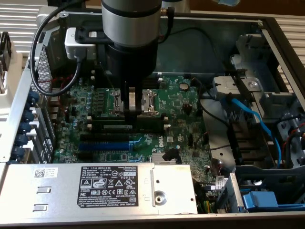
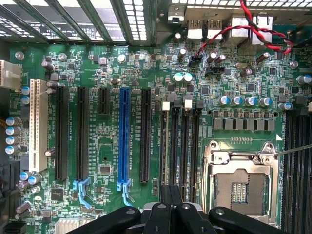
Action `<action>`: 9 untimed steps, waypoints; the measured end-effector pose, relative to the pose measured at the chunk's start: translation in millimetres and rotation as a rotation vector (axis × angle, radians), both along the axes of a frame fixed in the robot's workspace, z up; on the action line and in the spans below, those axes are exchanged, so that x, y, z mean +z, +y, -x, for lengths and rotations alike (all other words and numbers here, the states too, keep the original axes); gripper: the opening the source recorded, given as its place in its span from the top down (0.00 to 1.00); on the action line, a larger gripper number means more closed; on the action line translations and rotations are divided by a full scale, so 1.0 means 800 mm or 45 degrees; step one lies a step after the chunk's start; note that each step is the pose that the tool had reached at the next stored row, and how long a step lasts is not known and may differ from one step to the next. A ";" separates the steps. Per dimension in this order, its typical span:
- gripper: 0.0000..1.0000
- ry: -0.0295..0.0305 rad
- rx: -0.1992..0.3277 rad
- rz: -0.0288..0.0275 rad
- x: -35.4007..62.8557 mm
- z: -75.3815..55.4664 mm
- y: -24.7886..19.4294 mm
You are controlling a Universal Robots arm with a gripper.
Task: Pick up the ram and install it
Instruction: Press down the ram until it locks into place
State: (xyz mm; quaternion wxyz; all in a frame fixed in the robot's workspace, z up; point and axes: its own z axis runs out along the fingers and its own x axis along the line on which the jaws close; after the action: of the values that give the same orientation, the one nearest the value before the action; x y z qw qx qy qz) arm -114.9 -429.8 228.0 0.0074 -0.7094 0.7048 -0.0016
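Item, lower edge of the exterior view: grey metal cover [image 1: 57, 191] with a black-and-white label, lying across the case front.

Item, just beyond it: green motherboard [image 1: 181, 119], with a blue expansion slot [image 1: 102, 144] running across the frame.

Item, mid-frame: black memory slots [image 1: 95, 119], parallel to the blue slot. The ram [image 1: 119, 127] appears as a dark strip with a pale label, standing on edge in this bank, its long axis across the frame from the exterior view's left to its right. Whether it is fully seated cannot be told.

Item, directly over the ram: gripper [image 1: 131, 110], pointing straight down, jaws pressed together and pinching nothing visible. The tips sit at or just above the strip's top edge near its mid-length; contact is probable, not certain. In the wrist view the gripper [image 2: 170, 212] lines up with the slot bank, beside the CPU socket [image 2: 241, 183].

Item, upper frame: far case wall [image 1: 205, 38].
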 end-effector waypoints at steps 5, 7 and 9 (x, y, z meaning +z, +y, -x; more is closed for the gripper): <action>0.90 0.0001 0.000 -0.0020 -0.001 0.000 0.0000; 0.90 0.0000 0.000 -0.0030 -0.001 0.000 0.0000; 0.90 0.0000 0.000 -0.0035 -0.001 0.000 0.0000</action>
State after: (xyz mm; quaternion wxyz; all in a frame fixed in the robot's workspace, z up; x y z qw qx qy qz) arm -114.9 -429.8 227.0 0.0084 -0.7094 0.7048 -0.0007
